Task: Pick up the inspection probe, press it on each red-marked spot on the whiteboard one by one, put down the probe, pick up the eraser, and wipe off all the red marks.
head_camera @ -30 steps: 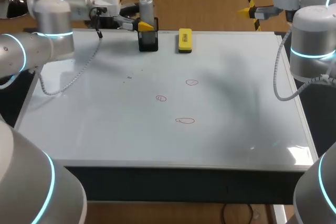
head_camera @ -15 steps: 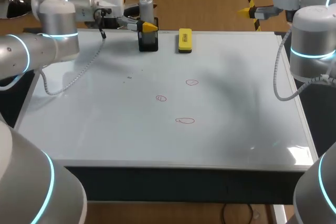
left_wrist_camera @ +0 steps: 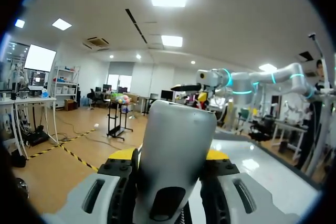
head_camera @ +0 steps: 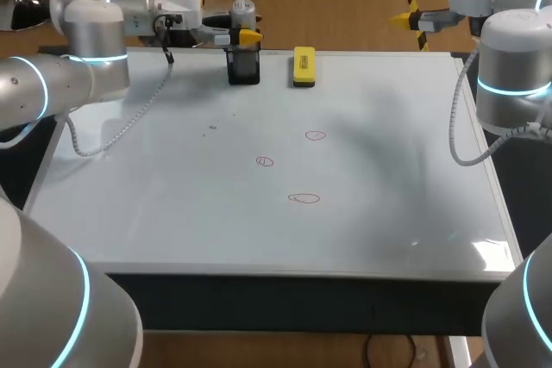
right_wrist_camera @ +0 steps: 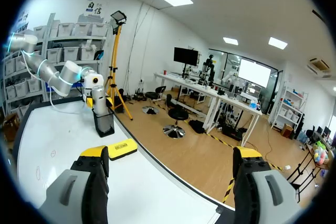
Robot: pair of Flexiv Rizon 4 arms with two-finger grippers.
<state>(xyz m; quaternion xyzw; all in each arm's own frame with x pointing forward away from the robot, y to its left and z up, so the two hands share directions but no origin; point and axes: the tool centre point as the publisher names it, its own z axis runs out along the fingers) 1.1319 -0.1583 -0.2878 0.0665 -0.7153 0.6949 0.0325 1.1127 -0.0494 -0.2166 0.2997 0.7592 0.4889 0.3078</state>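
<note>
Left gripper [head_camera: 245, 35] has edged right since a second ago, and its fingers now clamp the grey inspection probe [head_camera: 243, 13], which stands in the black holder [head_camera: 244, 68] at the whiteboard's [head_camera: 388, 170] far edge. Yellow eraser [head_camera: 304, 66] and red marks [head_camera: 304, 198] unmoved. Right gripper [head_camera: 404, 16] stays spread wide and empty.

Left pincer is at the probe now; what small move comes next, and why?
Probably lift straight up: the left pincer looks closed on the inspection probe, which sits in its black holder, and the red marks lie farther out on the whiteboard.
</note>
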